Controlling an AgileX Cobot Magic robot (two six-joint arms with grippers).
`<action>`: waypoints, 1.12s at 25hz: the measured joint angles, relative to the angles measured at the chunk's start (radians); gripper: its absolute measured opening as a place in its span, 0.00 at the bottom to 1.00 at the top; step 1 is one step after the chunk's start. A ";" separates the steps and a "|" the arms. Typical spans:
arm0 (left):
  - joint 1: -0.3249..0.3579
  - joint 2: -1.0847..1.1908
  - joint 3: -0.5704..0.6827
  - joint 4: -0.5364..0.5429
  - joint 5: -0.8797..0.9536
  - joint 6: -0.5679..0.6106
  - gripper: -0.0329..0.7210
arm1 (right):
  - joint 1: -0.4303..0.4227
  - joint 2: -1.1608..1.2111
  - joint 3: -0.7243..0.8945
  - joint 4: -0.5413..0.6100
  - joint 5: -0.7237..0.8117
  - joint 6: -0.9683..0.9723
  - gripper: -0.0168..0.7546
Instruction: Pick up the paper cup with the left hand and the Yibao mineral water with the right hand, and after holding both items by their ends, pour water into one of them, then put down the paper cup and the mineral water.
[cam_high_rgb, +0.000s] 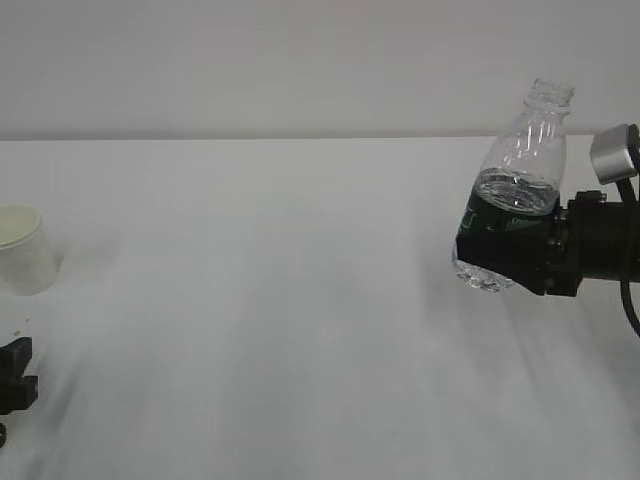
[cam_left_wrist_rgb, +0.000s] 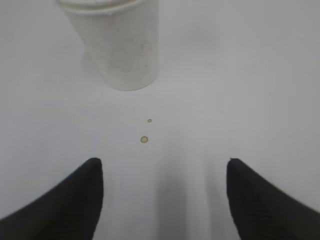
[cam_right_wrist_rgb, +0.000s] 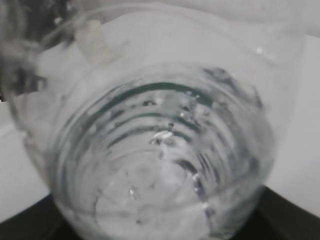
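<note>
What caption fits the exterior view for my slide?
Right gripper holds the uncapped water bottle above the table; paper cup stands far left.

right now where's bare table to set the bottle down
The wide stretch between the paper cup at far left and the Yibao mineral water, held by the right pincer, is bare. It is tight only at the left edge, where the open left pincer sits just short of the cup.

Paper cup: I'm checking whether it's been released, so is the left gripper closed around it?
No, the paper cup stands on the table ahead of the left gripper, whose fingers are spread apart and empty.
</note>
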 joint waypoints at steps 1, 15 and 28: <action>0.009 0.009 -0.002 0.002 0.000 0.004 0.79 | 0.000 -0.001 0.000 -0.001 0.000 0.002 0.66; 0.094 0.050 -0.013 0.059 -0.002 0.009 0.87 | 0.000 -0.002 0.000 -0.002 -0.002 0.025 0.66; 0.232 0.056 -0.065 0.255 -0.002 -0.058 0.85 | 0.000 -0.002 0.000 -0.012 -0.004 0.043 0.66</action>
